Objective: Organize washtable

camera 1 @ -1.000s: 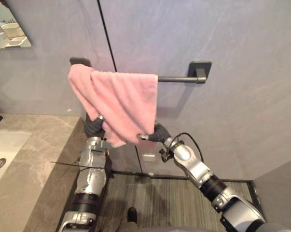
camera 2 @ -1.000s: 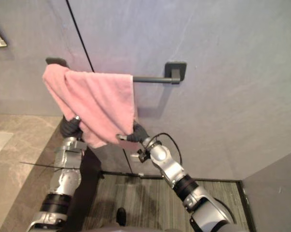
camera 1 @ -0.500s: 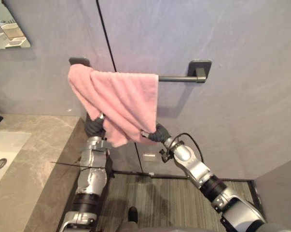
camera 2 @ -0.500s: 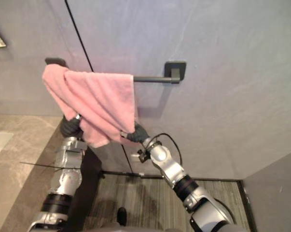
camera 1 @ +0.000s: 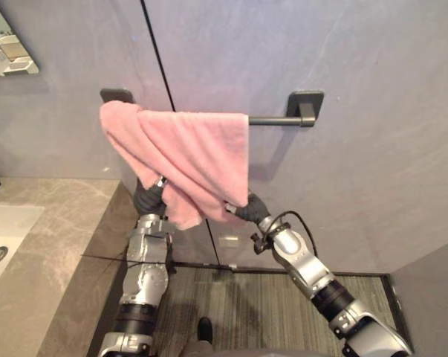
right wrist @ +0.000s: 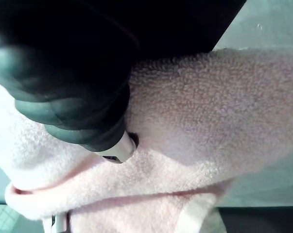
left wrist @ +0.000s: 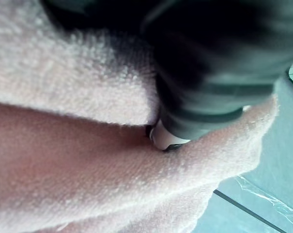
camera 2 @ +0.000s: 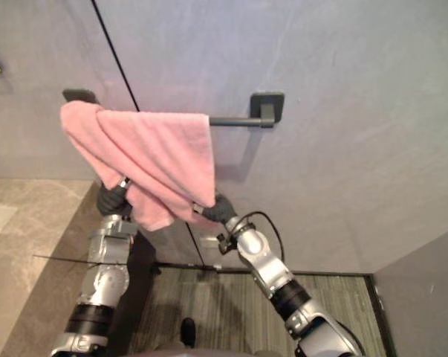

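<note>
Pink towel (camera 1: pixel 186 152) hangs over dark bar (camera 1: pixel 272 120) on grey wall (camera 1: pixel 372 111), bunched toward bar's left end, right part of bar bare. Lower edge uneven, folds slanting. Left hand (camera 1: pixel 148 197) up against towel's lower left edge, partly buried in cloth; closed, gripping it. Right hand (camera 1: pixel 247 209) at towel's lower right corner, touching it, also sunk in cloth; grip can't tell. Stone counter (camera 1: pixel 53 245) with sink (camera 1: pixel 4 230) off to left, well apart from towel.

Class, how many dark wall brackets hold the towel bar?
2. One bracket is at the towel bar's left end, above the pink towel; the other is at its right end.
</note>
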Tool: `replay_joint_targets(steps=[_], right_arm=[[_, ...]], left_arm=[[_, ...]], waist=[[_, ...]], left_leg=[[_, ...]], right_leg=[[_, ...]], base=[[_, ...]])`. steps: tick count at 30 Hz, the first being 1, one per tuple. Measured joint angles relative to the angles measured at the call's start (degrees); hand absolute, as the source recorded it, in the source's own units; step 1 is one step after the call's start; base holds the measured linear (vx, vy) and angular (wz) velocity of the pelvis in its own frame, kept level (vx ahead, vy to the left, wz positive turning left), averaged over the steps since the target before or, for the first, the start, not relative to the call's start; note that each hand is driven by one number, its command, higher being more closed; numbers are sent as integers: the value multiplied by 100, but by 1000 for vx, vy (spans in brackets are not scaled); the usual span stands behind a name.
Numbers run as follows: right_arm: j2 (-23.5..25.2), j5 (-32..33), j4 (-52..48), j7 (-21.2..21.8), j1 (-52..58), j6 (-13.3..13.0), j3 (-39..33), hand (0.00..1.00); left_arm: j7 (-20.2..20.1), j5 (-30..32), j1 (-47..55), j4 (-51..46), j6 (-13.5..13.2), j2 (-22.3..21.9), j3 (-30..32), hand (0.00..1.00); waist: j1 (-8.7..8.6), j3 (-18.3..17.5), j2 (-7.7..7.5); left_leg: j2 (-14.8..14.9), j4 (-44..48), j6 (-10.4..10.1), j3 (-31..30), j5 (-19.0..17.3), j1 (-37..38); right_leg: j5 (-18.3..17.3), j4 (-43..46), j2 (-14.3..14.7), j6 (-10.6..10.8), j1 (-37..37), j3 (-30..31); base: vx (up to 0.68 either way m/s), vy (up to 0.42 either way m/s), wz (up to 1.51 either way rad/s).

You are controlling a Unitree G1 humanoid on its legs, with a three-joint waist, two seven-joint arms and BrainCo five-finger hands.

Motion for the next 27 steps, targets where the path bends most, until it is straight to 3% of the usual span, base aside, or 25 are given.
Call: replay_joint_targets(steps=[10, 15, 27], right_arm=[[141, 0, -186, -17, 54, -49, -121, 100], [327, 0, -272, -67, 57, -219, -120, 100], [476, 1, -268, -105, 185, -390, -66, 100]], left_arm=[[127, 130, 284, -1487, -169, -459, 94, 100], [263, 204, 331, -2054, -270, -613, 92, 100], [331, 212, 474, -2550, -272, -681, -43, 100]], waist=[[-4, -50, 146], [-7, -51, 147], [-9, -71, 167]], left_leg=[[-21, -1, 0, 6, 0, 57], [-33, -2, 1, -11, 0, 61], [-60, -2, 1, -64, 1, 80]], right_leg=[[1, -9, 9, 2, 13, -37], [2, -19, 3, 3, 23, -52], [3, -83, -16, 5, 100, -69]], base=[[0, 0, 0], [0, 0, 0], [0, 0, 2]])
